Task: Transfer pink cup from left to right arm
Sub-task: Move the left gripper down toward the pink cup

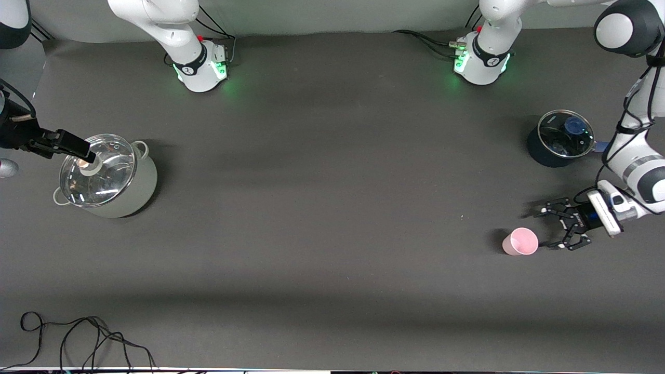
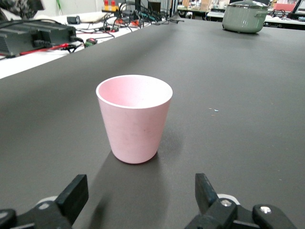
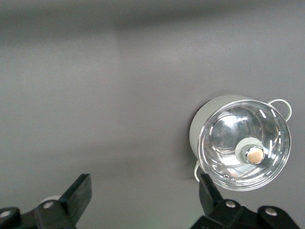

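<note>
Because the pink cup (image 1: 520,241) is standing light and upright at the lower right of the front view, just beside the left end effector (image 1: 550,228), which is hanging released, a skewed approach is risking tipping it. Pale, tapered, handleless, it is looking empty. At the frame's left edge, the right end effector (image 1: 89,155) is waiting released over the lidded pot (image 1: 105,175).

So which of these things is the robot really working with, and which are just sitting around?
Part of the job:
- pink cup, upright on the table
- left gripper, open beside the cup
- right gripper, open over the grey-green pot

Just lying about:
- grey-green pot with glass lid
- dark pot
- black cable
</note>
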`<act>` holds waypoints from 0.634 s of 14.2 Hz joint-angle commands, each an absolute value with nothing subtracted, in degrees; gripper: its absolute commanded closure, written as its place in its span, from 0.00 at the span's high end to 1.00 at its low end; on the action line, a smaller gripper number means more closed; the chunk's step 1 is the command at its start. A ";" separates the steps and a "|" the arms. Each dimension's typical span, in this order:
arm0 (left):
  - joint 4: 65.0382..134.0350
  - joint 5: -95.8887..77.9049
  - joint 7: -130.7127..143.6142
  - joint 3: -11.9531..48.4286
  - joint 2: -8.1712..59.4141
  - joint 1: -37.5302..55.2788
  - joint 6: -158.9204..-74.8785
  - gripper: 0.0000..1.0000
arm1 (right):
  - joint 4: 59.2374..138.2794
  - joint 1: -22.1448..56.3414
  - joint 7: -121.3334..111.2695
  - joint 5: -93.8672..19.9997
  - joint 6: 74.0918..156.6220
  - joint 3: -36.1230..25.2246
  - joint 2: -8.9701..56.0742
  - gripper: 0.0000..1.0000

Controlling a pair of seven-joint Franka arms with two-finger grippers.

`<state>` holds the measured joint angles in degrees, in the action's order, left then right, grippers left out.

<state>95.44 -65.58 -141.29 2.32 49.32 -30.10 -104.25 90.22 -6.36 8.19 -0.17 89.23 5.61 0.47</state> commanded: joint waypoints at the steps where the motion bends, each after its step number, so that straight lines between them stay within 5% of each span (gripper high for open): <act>1: 96.33 -69.42 -145.89 2.55 49.92 -29.01 -105.46 1.00 | 89.12 -5.98 6.94 -0.09 88.68 5.36 0.88 1.00; 9: 97.03 -76.37 -147.92 3.43 51.42 -25.75 -108.54 1.00 | 89.12 -5.98 6.94 -0.09 88.59 5.36 0.88 1.00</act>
